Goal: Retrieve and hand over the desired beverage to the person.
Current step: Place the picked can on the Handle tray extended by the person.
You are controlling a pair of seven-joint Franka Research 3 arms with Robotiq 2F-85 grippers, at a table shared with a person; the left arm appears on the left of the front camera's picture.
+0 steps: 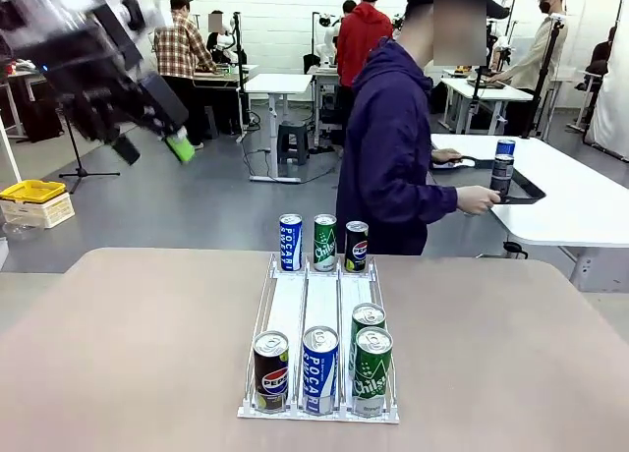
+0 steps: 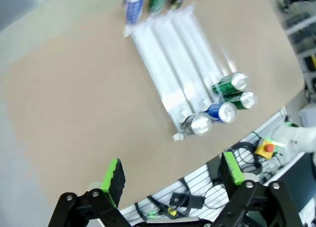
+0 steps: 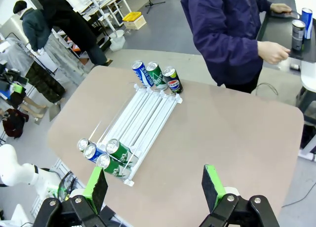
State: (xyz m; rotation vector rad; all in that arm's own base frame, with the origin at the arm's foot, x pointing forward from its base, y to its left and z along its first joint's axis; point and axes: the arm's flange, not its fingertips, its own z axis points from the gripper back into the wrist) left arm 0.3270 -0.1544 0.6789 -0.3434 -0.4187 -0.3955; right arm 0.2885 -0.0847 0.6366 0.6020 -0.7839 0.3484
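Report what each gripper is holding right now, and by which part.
Nothing. The left gripper and right gripper are both open and empty, high above the table; four cans sit untouched in the rack.

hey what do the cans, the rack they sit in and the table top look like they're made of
Cans: likely aluminium, printed glossy sides and bare silvery tops with pull tabs. Rack: looks like white plastic lanes with thin wire dividers, though painted metal is possible. Table: matte beige-brown top with rounded corners and no visible grain, probably laminate.
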